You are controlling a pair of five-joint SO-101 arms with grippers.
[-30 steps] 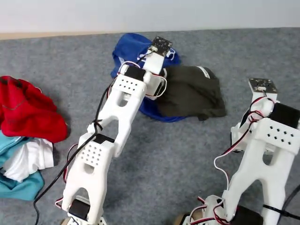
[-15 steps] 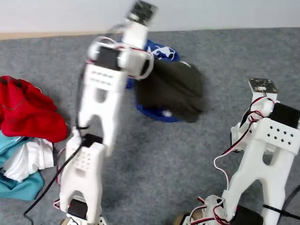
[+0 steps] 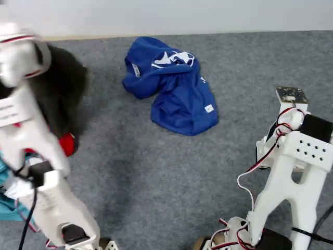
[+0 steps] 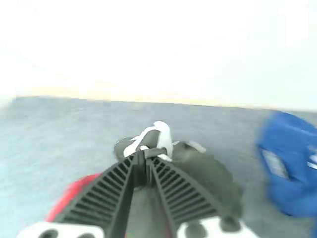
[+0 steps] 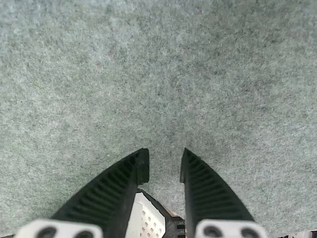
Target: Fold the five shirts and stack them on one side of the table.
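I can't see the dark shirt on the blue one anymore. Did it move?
Yes. The dark shirt left the blue shirt, which stayed put, and swung across to above the red shirt, carried in the left gripper.

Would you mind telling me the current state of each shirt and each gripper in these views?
left gripper: fingers shut on the dark shirt.
right gripper: fingers slightly open, empty, over bare table.
dark shirt: held up, hanging bunched from the left gripper.
blue shirt: crumpled, unfolded, lying on the table.
red shirt: crumpled, largely hidden.
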